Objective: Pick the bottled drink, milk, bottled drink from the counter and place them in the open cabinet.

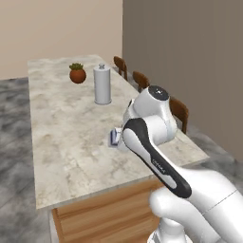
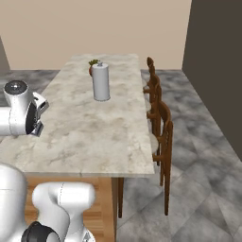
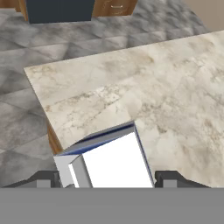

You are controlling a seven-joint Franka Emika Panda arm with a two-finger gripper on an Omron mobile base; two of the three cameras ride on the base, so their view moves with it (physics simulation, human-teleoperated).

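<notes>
The milk [image 3: 111, 162] stands on the counter [image 3: 175, 87] near its edge, between the gripper [image 3: 109, 179] fingertips [image 3: 168, 178]; the jaws stand apart either side of the carton, contact unclear. Farther along the counter stands a grey canister [image 1: 102, 84], a potted plant [image 1: 77, 73] beyond it

The milk carton [image 3: 107, 164], standing between the jaws in the hand view, is cut off at the picture's lower part, so whether the finger tips [image 3: 173, 178] touch its sides cannot be told. In the left base view the arm [image 1: 152, 142] hides all but a small blue-and-white corner of the carton, together with the jaws themselves. Far beyond the jaws, the small potted plant [image 2: 93, 66] is mostly hidden behind the tall grey canister [image 2: 100, 82] in the right base view, and the worktop [image 2: 85, 127] there runs out past the left edge.
</notes>
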